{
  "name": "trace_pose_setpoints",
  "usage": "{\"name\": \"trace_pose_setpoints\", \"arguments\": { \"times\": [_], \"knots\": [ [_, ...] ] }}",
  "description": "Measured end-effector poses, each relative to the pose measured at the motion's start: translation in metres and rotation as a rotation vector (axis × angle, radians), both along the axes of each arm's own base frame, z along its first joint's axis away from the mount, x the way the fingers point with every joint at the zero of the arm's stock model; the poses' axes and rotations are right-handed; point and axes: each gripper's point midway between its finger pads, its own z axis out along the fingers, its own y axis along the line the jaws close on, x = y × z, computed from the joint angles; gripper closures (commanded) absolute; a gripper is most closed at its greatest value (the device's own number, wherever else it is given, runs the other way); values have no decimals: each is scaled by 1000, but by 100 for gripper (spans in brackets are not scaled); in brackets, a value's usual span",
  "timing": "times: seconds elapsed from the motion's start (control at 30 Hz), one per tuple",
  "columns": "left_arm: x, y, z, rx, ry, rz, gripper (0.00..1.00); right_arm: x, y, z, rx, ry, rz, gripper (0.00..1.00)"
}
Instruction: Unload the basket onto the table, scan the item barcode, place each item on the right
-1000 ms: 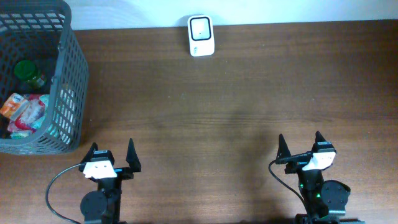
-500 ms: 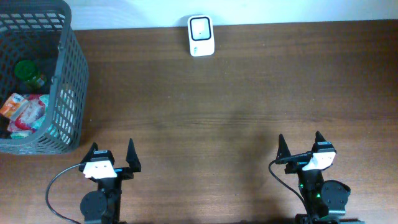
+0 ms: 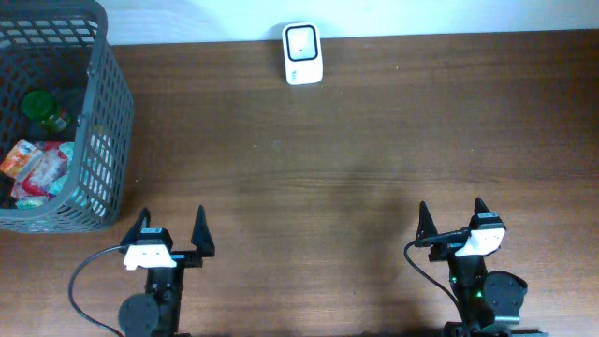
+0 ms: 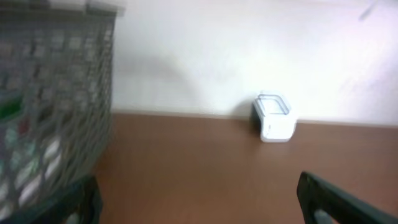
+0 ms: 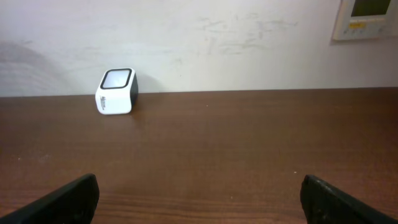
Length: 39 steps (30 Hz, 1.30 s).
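The surface (image 3: 374, 140) is dark brown with a horizontal wood grain. The barcode scanner (image 3: 302, 53) is white with a black-framed window. The basket (image 3: 105, 140) is grey, with walls in an open grid pattern. Inside it, one item (image 3: 42, 106) is green and the packets (image 3: 37, 168) are orange, red and white. My left tool (image 3: 171, 217) and right tool (image 3: 450, 208) each have black fingers and a black body with a white plate. The wall (image 5: 249, 43) is off-white.

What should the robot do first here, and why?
Probably reach the left gripper toward the basket: it stands open and empty, nearest the basket, where the items lie; nothing is at the scanner yet.
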Motion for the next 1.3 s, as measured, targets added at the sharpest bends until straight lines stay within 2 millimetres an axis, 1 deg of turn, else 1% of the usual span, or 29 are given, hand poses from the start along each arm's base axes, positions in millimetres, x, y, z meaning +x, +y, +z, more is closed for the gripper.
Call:
{"name": "trace_pose_setpoints", "arguments": {
  "times": [0.03, 0.07, 0.13, 0.17, 0.23, 0.3, 0.33, 0.37, 0.4, 0.43, 0.47, 0.5, 0.53, 0.57, 0.63, 0.73, 0.87, 0.9, 0.93, 0.97, 1.03, 1.07, 1.1, 1.13, 1.17, 1.2, 1.23, 1.27, 1.3],
  "knots": [
    [-2, -7, 24, 6, -98, -42, 1, 0, 0, 0, 0, 0, 0, 1],
    [-17, -19, 79, 31, -321, -107, 1, 0, 0, 0, 0, 1, 0, 1],
    [-67, -41, 151, 62, -682, -231, 1, 0, 0, 0, 0, 0, 1, 1],
    [-86, -46, 169, 56, -774, -269, 1, 0, 0, 0, 0, 0, 1, 1],
    [-101, -49, 192, 32, -825, -306, 1, 0, 0, 0, -1, 1, 1, 1],
    [-117, -44, 228, 9, -873, -279, 1, 0, 0, 0, 0, -1, 1, 1],
    [-121, -41, 250, 6, -880, -259, 1, 0, 0, 0, 0, 0, 1, 1],
    [-120, -39, 262, 12, -880, -246, 1, 0, 0, 0, 0, -1, 1, 1],
    [-116, -38, 272, 17, -876, -234, 1, 0, 0, 0, 0, 0, 1, 1],
    [-105, -36, 287, 15, -852, -222, 1, 0, 0, 0, 0, 0, 1, 1],
    [-90, -36, 287, 11, -785, -224, 1, 0, 0, 0, 0, 0, 0, 1],
    [-61, -43, 289, 33, -645, -259, 1, 0, 0, 0, 0, 0, 1, 1],
    [-41, -49, 284, 61, -536, -287, 1, 0, 0, 0, 0, 0, 0, 1],
    [-19, -58, 287, 109, -445, -333, 1, 0, 0, 0, 0, 1, 0, 1],
    [13, -66, 306, 163, -377, -384, 1, 0, 0, 0, 0, 1, 1, 1],
    [62, -70, 295, 172, -197, -430, 1, 0, 0, 0, 0, 0, 1, 1],
    [100, -70, 245, 184, 135, -475, 1, 0, 0, 0, 0, 0, 0, 1],
    [108, -69, 240, 190, 220, -484, 1, 0, 0, 0, 0, 0, 1, 1],
    [104, -67, 252, 197, 309, -479, 1, 0, 0, 0, 0, 1, 1, 1],
    [118, -65, 240, 185, 387, -486, 1, 0, 0, 0, 0, 0, 0, 1],
    [133, -60, 238, 193, 425, -462, 1, 0, 0, 0, 0, 0, 1, 1],
    [148, -45, 231, 194, 453, -366, 1, 0, 0, 0, 0, 0, 1, 1],
    [161, -19, 223, 171, 489, -214, 1, 0, 0, 0, 0, 0, 1, 1],
    [166, 3, 221, 148, 502, -103, 1, 0, 0, 0, 0, 0, 1, 1],
    [166, 30, 223, 110, 508, 9, 1, 0, 0, 0, 0, 0, 0, 1],
    [159, 80, 228, 41, 504, 177, 1, 0, 0, 0, 0, 0, 1, 1],
    [149, 117, 233, -24, 493, 253, 1, 0, 0, 0, 0, 0, 0, 1],
    [140, 144, 235, -72, 487, 299, 1, 0, 0, 0, 0, 0, 1, 1],
    [134, 161, 234, -113, 486, 308, 1, 0, 0, 0, 0, 0, 0, 1]
  ]
}}
